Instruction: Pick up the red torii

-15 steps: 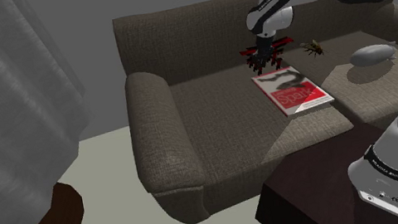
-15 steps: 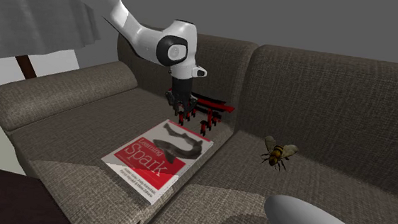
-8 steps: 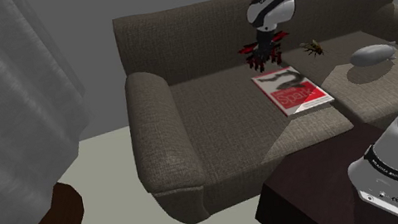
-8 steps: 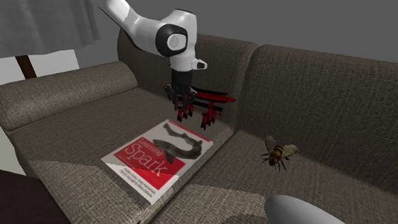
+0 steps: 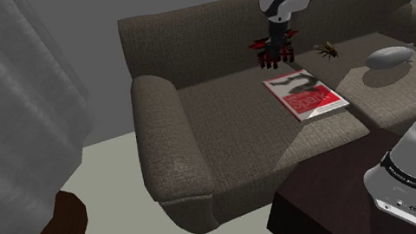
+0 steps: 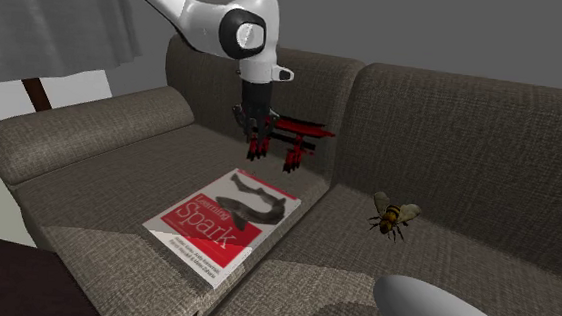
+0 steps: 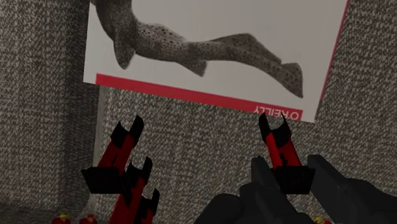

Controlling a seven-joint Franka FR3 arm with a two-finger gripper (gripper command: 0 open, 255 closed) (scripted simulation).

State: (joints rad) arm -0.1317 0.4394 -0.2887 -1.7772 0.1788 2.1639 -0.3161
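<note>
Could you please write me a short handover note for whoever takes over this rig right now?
Hand: shut on the red torii, near one end.
Torii: held above the sofa seat, just past the book; it looks clear of the seat.
Done: grasp made, torii off the seat.
Left: lift higher and hold steady; the bee sits apart, further along the sofa.

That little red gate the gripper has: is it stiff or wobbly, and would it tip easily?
Probably stiff: the red torii holds its shape while the gripper clasps one post. Its thin legs suggest it would tip easily on the soft sofa.
</note>
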